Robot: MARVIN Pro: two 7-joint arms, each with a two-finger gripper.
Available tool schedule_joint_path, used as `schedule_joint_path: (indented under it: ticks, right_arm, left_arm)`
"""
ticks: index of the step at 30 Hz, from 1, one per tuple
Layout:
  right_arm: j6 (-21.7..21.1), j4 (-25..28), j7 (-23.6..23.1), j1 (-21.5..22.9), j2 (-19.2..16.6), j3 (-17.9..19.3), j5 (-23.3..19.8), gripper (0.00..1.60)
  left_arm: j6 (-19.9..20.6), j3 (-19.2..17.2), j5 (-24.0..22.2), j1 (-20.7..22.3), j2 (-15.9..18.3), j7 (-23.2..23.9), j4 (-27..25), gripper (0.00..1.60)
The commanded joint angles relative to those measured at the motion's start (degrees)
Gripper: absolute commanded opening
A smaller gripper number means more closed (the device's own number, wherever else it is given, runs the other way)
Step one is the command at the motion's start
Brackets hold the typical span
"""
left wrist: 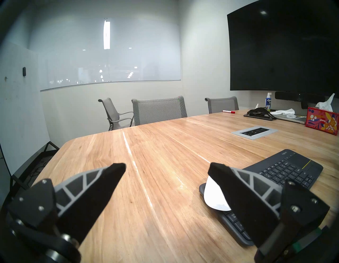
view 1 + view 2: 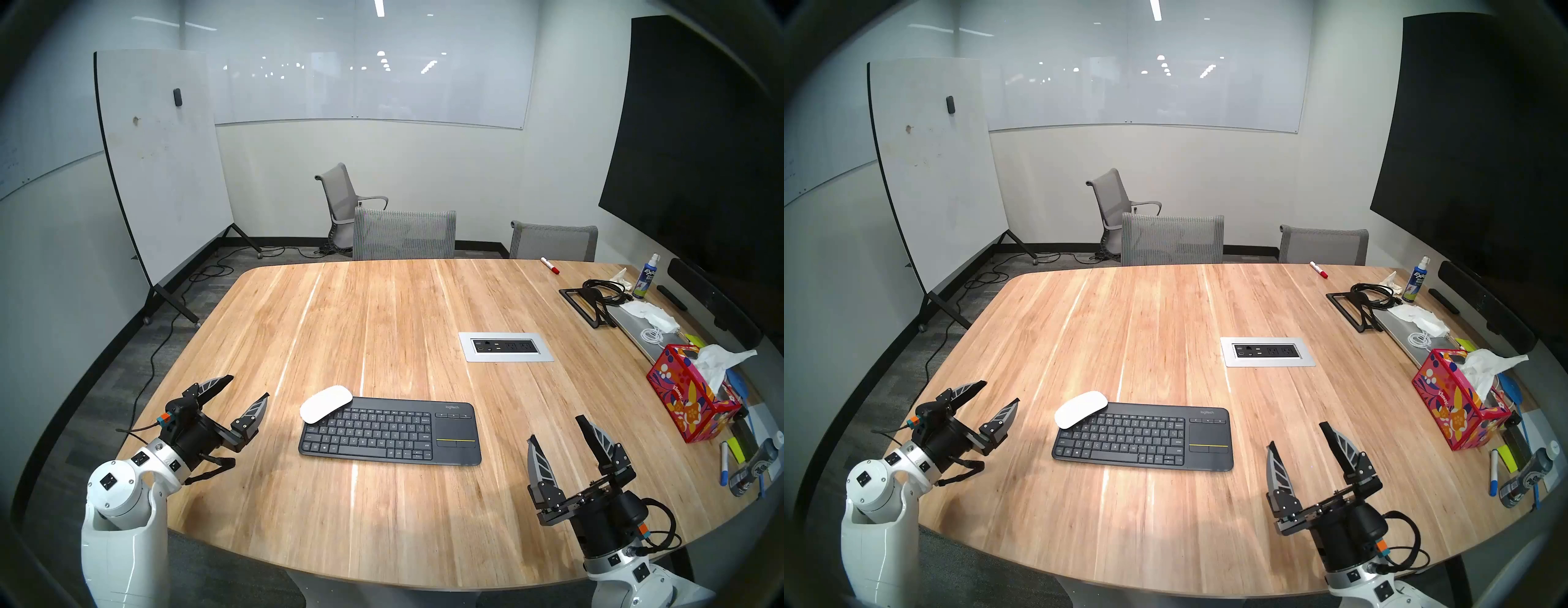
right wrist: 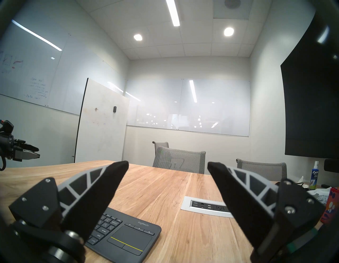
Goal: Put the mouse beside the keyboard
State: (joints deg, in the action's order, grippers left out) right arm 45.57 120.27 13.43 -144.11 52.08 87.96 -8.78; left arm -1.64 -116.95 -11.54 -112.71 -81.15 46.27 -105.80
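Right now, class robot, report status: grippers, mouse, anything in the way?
Left gripper open, empty. Right gripper open, empty. Mouse resting on keyboard far-left corner, not yet beside it. Nothing in the way.

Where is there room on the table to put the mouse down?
Bare wood lies left of the keyboard, toward the open left end effector, and between the keyboard and the open right end effector. The mouse sits on the keyboard's corner. It's crowded around the tissue box.
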Motion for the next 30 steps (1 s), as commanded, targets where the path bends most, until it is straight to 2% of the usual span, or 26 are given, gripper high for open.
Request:
schedule_joint_path:
  ticks: [1, 7, 10, 19, 30]
  right_arm:
    - [0.1, 0.6, 0.0, 0.0, 0.0, 0.0, 0.0, 1.6]
    - [0.1, 0.6, 0.0, 0.0, 0.0, 0.0, 0.0, 1.6]
    - [0.1, 0.6, 0.0, 0.0, 0.0, 0.0, 0.0, 1.6]
    - [0.1, 0.6, 0.0, 0.0, 0.0, 0.0, 0.0, 1.6]
    - [0.1, 0.6, 0.0, 0.0, 0.0, 0.0, 0.0, 1.6]
  left_arm:
    - [-2.4, 0.9, 1.7, 1.2, 2.2, 1.3, 2.3, 1.6]
    - [-2.9, 2.1, 2.9, 3.5, 4.5, 3.4, 5.7, 1.6]
    - [-3.6, 3.1, 3.9, 6.0, 5.9, 4.4, 8.3, 1.6]
    - [-4.7, 4.0, 3.7, 9.3, 7.8, 7.6, 10.8, 1.6]
    - [-5.0, 4.9, 3.1, 10.9, 10.0, 11.8, 12.9, 1.6]
